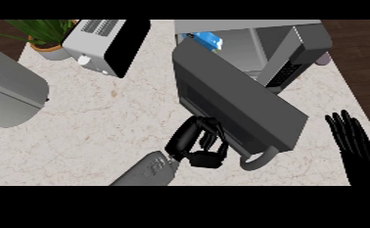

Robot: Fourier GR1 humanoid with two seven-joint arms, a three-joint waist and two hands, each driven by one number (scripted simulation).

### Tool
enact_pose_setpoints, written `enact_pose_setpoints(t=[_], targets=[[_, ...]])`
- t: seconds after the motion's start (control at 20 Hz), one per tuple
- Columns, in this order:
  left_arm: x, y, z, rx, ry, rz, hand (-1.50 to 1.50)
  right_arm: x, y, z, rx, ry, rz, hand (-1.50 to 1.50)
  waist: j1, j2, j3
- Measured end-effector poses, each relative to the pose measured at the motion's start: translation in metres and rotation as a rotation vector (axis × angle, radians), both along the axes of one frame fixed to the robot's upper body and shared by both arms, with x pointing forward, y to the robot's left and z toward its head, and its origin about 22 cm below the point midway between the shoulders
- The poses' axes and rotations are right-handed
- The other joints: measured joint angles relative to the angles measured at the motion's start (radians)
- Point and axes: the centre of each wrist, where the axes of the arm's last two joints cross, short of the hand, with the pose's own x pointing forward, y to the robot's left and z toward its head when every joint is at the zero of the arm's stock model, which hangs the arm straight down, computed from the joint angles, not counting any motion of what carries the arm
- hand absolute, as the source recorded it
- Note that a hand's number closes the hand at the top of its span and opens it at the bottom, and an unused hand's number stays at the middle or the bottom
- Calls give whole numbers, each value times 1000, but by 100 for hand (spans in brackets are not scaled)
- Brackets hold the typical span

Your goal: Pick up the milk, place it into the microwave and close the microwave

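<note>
- Left hand (194,141) presses curled fingers against the open microwave door (235,102)
- Milk (208,40) sits inside the microwave (285,51)
- Right hand (352,141) rests at the right edge, fingers straight, spread

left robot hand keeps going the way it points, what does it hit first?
The microwave door. The left robot hand points up and right with its fingers at the open door's outer face near the handle; contact can't be judged from this view.
</note>
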Motion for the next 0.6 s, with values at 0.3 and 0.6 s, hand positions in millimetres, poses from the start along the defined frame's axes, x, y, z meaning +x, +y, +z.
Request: enact_pose_setpoints(t=[0.3,0.6], targets=[[7,-9,3,-10,24,10,150,7,7,30,12,-41,90,-150,-38,8,-1],[11,-19,16,-95,14,67,150,12,13,51,3,-55,174,-150,-76,17,-3]])
